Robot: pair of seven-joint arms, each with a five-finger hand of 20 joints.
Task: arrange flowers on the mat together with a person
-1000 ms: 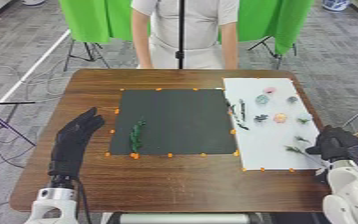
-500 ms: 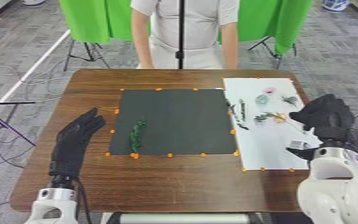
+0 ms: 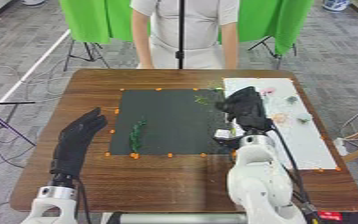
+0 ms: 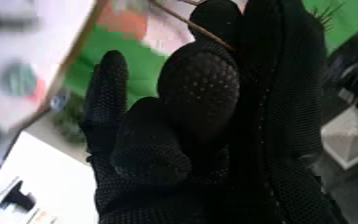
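My right hand (image 3: 244, 106) is above the seam between the dark mat (image 3: 180, 135) and the white sheet, pinching a green sprig (image 3: 202, 100) whose leafy tips hang over the dark mat's upper right. In the right wrist view, the thin brown stem (image 4: 191, 24) is gripped by the black-gloved hand (image 4: 198, 85). A long green leafy stem (image 3: 137, 136) lies on the mat's left part. On the white sheet (image 3: 304, 150) are a pink flower (image 3: 267, 91), a peach flower (image 3: 280, 118) and small sprigs. My left hand (image 3: 76, 132) rests open left of the mat.
The brown wooden table (image 3: 158, 185) surrounds both mats, with orange markers along their edges. A person in white stands at the far edge, arms hanging down. A thin black pole rises before the person. My right forearm crosses the table's right front.
My right hand has moved left from the white sheet's right edge to its left edge, carrying the sprig over the dark mat. My left hand and the person have stayed still.
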